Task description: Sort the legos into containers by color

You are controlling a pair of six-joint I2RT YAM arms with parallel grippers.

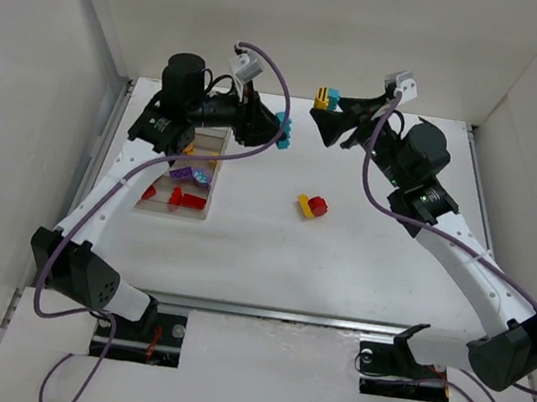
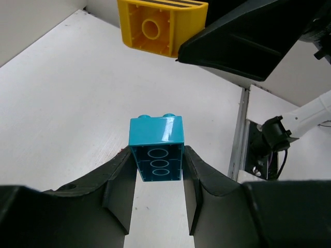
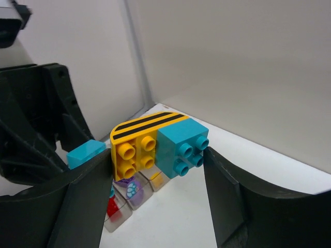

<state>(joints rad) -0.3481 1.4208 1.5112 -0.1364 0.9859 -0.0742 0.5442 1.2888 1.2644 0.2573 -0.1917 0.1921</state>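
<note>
table (image 1: 369,265): white, walled on three sides, fills most of the top view.
left arm (image 1: 109,194): rises from the lower left of the top view and ends at upper centre-left.
right arm (image 1: 470,264): rises from the lower right and bends to upper centre, facing the left arm.
containers (image 1: 175,214): clear organizer box on the table at the left of the top view, partly under the left arm. Inside are red legos at its lower end, a purple one above them and a yellow one above that; I cannot tell exactly which compartment each is in.
left gripper (image 2: 158,155): raised above the table, fingers clamped on either side of a teal brick, whose open underside faces the wrist camera.
right gripper (image 3: 155,155): also raised, fingers closed against the two sides of a yellow-and-teal cluster, one on the yellow side and one on the teal side.
yellow-and-teal cluster (image 3: 158,144): a yellow brick with a black-striped curved top joined to a teal brick, at upper centre of the top view, near the left gripper's tips but apart from them.
yellow-and-red cluster (image 1: 313,206): lies loose on the table at the centre of the top view, well apart from the containers.
teal brick (image 2: 156,147): upright in the left gripper, at centre of the left wrist view, just below the yellow underside of the other held piece.
</note>
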